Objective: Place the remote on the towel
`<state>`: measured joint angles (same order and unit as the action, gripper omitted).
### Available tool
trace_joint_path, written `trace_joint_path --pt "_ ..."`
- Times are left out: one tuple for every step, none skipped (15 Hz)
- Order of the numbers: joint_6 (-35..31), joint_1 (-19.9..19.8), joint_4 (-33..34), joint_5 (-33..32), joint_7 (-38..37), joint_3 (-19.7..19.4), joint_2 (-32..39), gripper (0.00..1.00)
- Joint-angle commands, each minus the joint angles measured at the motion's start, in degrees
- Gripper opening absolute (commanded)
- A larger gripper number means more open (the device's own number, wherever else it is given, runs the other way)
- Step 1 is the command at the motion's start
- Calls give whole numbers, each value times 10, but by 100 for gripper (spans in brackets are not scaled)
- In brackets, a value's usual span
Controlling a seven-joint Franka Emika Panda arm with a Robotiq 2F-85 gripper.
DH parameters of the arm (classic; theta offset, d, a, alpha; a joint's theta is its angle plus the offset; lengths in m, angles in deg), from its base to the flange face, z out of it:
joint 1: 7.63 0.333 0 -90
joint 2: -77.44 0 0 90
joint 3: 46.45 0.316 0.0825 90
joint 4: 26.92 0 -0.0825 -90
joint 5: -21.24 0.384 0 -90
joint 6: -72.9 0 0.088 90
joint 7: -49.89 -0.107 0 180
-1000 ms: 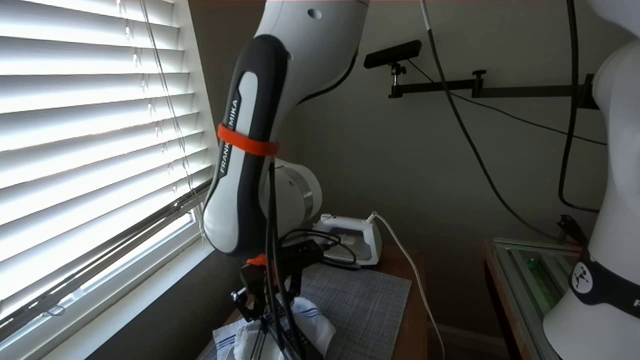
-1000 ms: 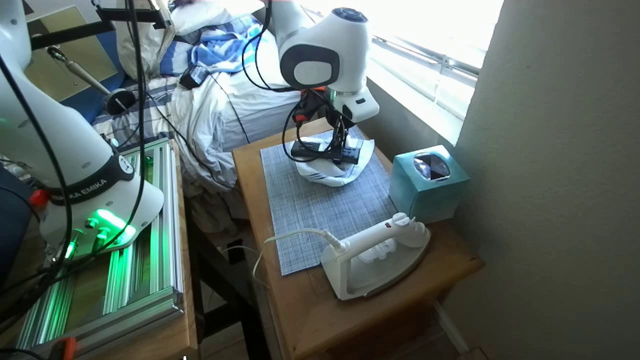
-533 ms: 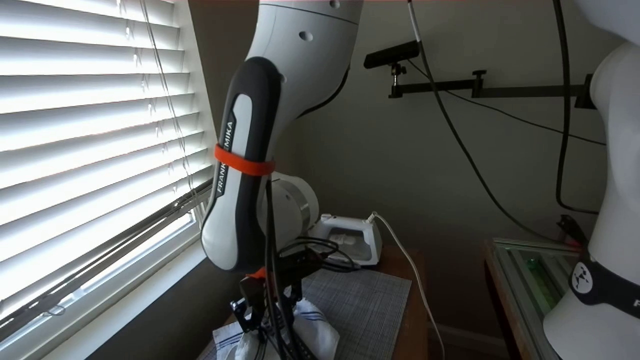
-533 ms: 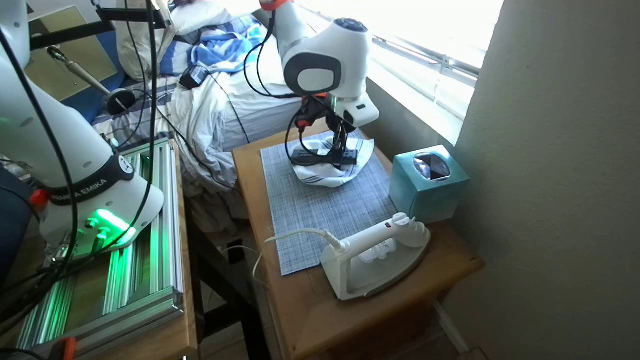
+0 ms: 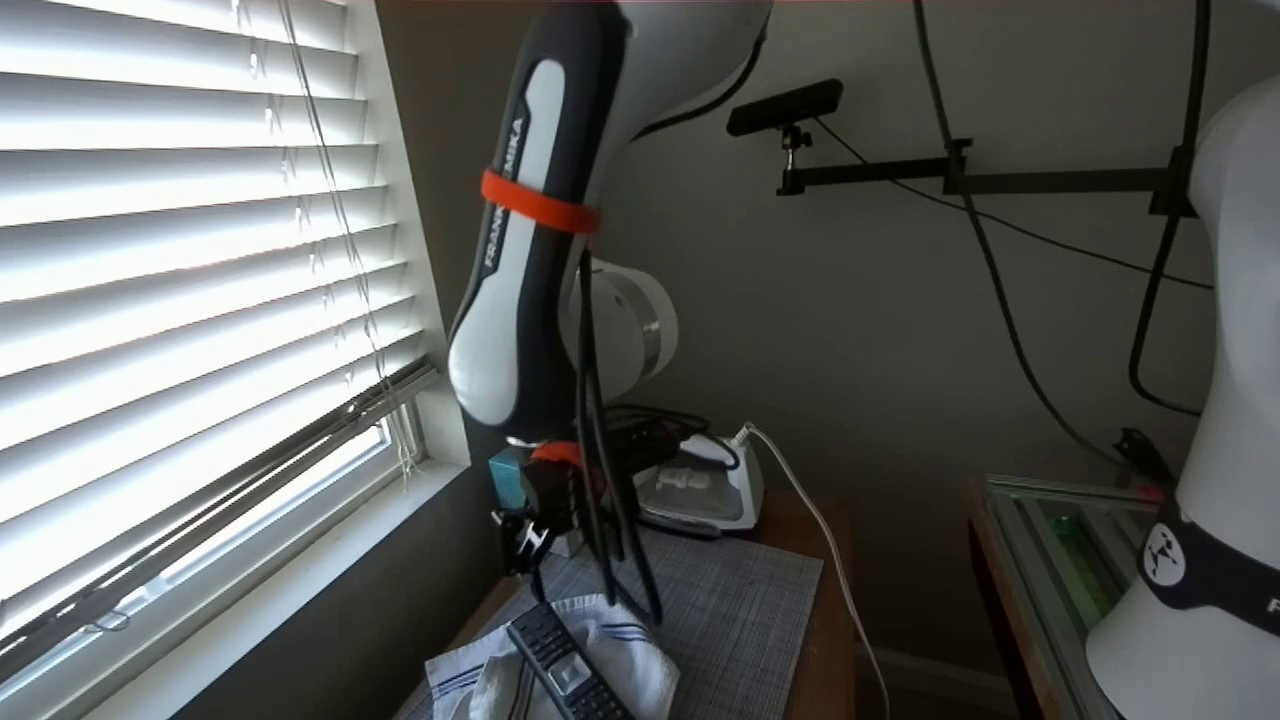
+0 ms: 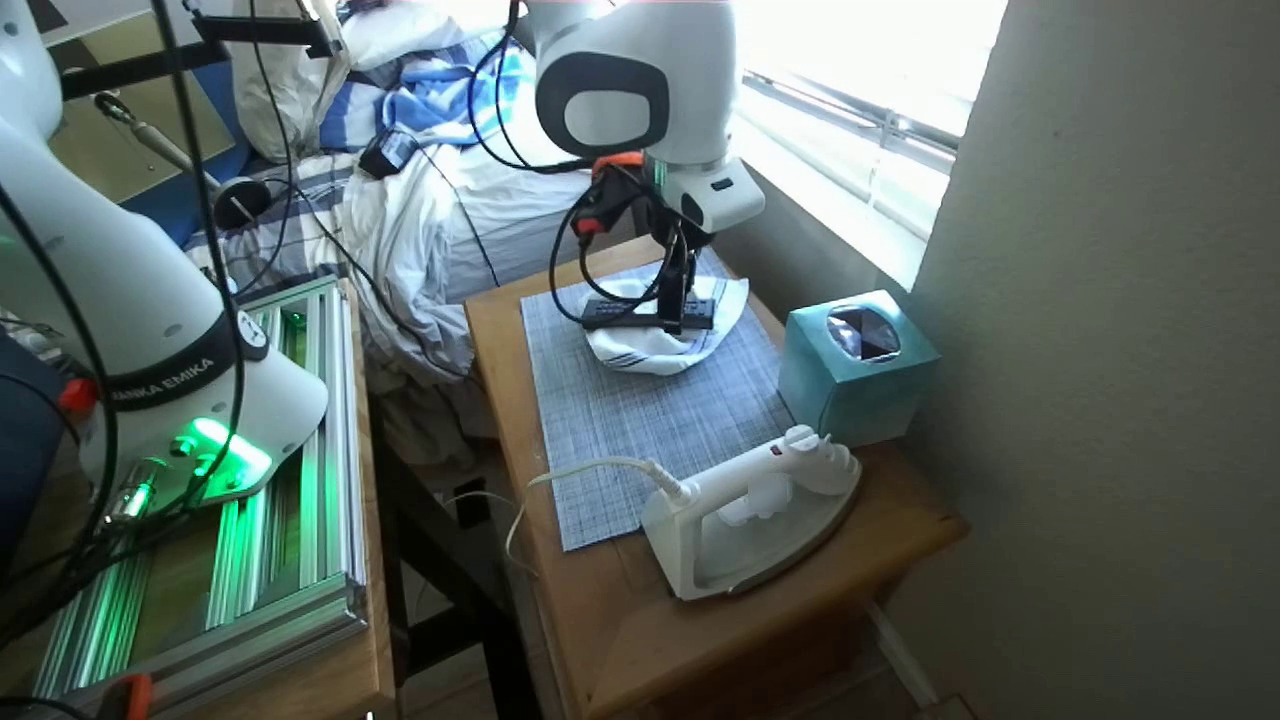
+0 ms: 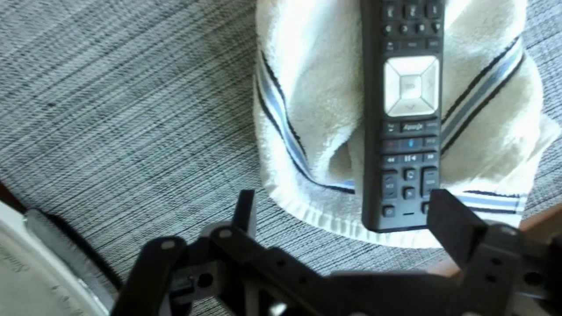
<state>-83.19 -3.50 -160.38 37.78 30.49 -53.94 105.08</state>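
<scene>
The bench [image 6: 640, 640] is the big flat thing that holds up the rest. On it lies the mat [image 6: 610, 450], spread out under the towel [image 7: 316, 101] and past it. The iron [image 6: 768, 500] and the box [image 6: 860, 385] both stand apart from the towel, so I think they are not in the way. The towel is bunched up in soft folds, so its top is bumpy like a pillow. The end effector [image 7: 340, 195] hangs near one edge of the towel. Its jaws are wide apart and hold nothing; the gap looks bigger than the remote [image 7: 401, 131] is across, maybe so they can miss its sides. The remote lies face up on top of the towel, and the folds hold it up. It is flat and not round, so I guess it will stay put. In the wrist view a jaw tip hides one corner of it; I cannot tell if they touch. The job looks done to me, so the next move should go up gently.
</scene>
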Motion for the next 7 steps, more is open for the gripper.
trace_joint_path --pt "59 -74 -93 -7 102 20 -125 100" --pt "79 -92 -107 -5 141 22 -148 100" --pt "87 -100 -125 -24 172 12 -168 100" --pt "89 -102 -137 -51 190 -1 -179 100" --pt "93 -109 -143 -72 206 -8 -186 100" --pt "85 -106 -108 -40 173 6 -147 100" --pt "86 -112 -121 -52 188 1 -161 100"
